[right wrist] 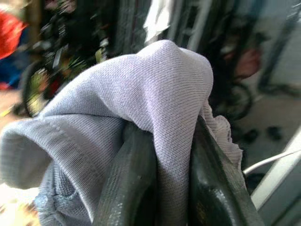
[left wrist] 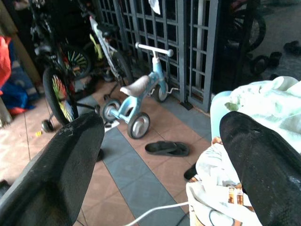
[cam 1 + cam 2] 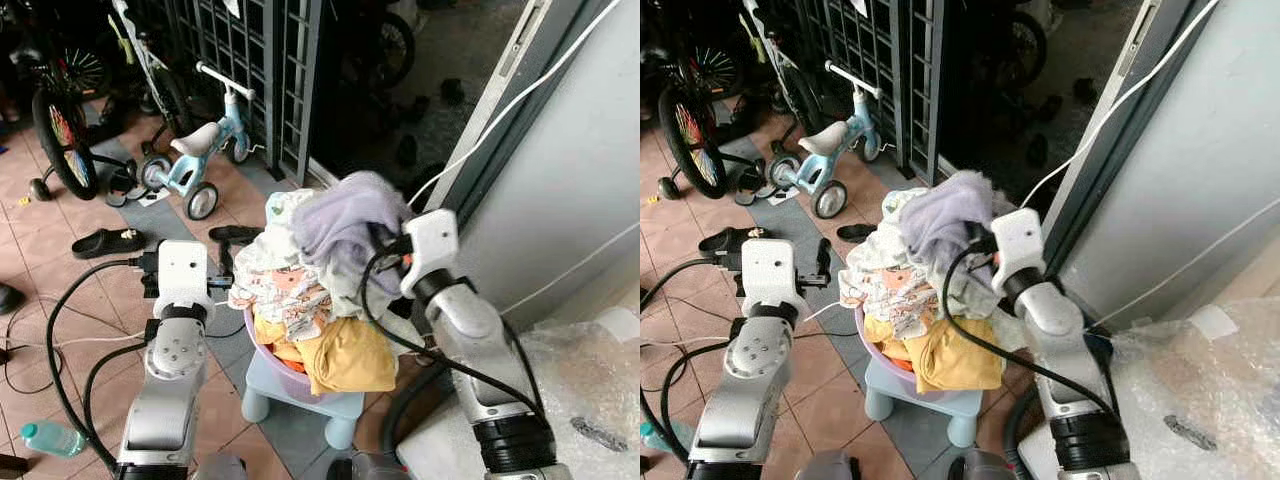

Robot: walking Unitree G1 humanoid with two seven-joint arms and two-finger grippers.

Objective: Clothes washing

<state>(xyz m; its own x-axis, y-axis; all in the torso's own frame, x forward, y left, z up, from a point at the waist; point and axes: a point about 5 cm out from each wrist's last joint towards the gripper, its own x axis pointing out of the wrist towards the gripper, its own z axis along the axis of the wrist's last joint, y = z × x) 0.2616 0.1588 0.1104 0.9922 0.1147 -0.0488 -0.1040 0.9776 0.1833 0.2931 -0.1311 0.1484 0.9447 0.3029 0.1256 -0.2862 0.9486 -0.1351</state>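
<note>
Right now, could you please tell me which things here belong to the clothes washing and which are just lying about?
Job: lavender garment clamped in right gripper; laundry basin piled with clothes; yellow garment; left gripper, open beside the pile.

Lying about: blue balance bike; sandal; water bottle; bicycle.

Head stereo pair looked forward and down from above both arms onto the tiled floor [image 3: 60, 250]; both eyes shared the heaped laundry basin [image 3: 262, 362] and blue balance bike [image 3: 200, 150] far left. Left wrist camera faced along its open fingers [image 2: 263, 160] toward the same bike [image 2: 138, 94]. Right wrist camera sat very close behind a lilac garment [image 1: 155, 108], background blurred.
</note>
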